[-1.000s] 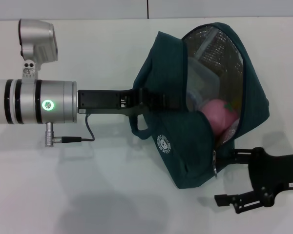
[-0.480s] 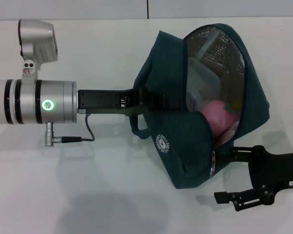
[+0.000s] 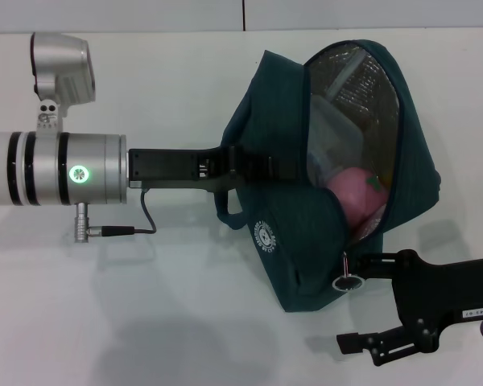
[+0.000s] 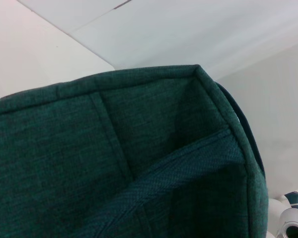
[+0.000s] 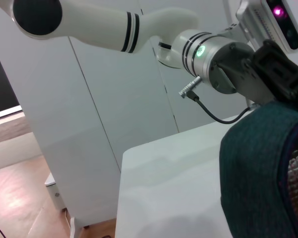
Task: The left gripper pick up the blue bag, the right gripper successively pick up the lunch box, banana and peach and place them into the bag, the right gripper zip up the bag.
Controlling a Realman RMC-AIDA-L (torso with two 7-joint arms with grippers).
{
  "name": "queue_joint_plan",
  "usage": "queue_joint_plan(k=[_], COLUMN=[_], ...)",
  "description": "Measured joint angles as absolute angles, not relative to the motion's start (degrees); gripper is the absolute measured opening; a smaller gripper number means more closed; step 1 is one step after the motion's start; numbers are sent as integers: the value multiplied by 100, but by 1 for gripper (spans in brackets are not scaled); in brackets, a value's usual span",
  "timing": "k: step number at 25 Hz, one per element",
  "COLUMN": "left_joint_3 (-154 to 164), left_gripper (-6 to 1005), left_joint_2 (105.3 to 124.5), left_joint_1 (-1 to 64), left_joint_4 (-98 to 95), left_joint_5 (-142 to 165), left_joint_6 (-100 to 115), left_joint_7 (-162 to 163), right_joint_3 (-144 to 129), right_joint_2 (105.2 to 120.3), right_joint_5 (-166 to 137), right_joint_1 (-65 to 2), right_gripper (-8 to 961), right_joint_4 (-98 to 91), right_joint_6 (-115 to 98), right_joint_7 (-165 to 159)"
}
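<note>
My left end effector (image 3: 249,166) pinches the blue bag (image 3: 290,241) mid-frame, the peach (image 3: 356,190) and lunch box (image 3: 332,133) inside. My right end effector (image 3: 362,305), spread, reaches the ring pull (image 3: 348,282); zipping remains.

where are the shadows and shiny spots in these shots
Head view: soft shadows on the white table under the left arm and below the blue bag, whose foil lining glints. Left wrist view: bag fabric fills the frame, darkening downward. Right wrist view: the floor reflects light.
</note>
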State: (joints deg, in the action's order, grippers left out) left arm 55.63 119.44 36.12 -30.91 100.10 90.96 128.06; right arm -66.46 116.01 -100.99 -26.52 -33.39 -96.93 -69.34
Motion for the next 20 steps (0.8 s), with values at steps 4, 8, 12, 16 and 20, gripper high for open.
queue_joint_plan(k=[4, 8, 12, 16, 20], left_joint_3=[5563, 5563, 5564, 5564, 5563], left_gripper=[31, 31, 31, 31, 32], left_joint_2=[11944, 11944, 11944, 11944, 11945], left_joint_1=[3612, 3612, 3612, 3612, 3612], left_joint_4=[-3089, -3085, -3087, -3089, -3085], left_joint_5=[10010, 10010, 10010, 10010, 10010], left_joint_6=[9097, 9097, 9097, 9097, 9097], left_joint_7=[12806, 12806, 12806, 12806, 12806], right_joint_3=[-6643, -6573, -6542, -6540, -6539], right_joint_2=[11587, 11557, 11555, 11556, 11557], right_joint_5=[-10089, -10089, -10089, -10089, -10089], right_joint_1=[-2624, -2572, -2542, -2540, -2539], right_gripper=[885, 881, 858, 817, 709], right_joint_4=[-3337, -3331, -3331, -3330, -3331], right_joint_6=[-9683, -9635, -9505, -9429, -9400], right_joint_7=[-6934, -6937, -6937, -6937, -6949])
